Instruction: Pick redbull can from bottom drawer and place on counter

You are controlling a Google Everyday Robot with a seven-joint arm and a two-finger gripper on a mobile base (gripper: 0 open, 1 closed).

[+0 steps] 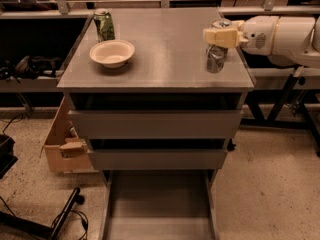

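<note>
At right edge of flat grey matte counter: slim silver-grey redbull can, upright, in cream two-finger gripper.
Fingers closed on upper part of redbull can; bulky white arm reaching in from right of counter. Whether can base touches counter surface not discernible. Shiny top of a second can just behind gripper, toward counter's back right. Pale round bowl on counter's left half; green drink can at counter's back-left corner. Below counter: two upper grey drawers slightly open, long shallow grey metal bottom drawer pulled far out. Brown cardboard box on floor, left of counter.
</note>
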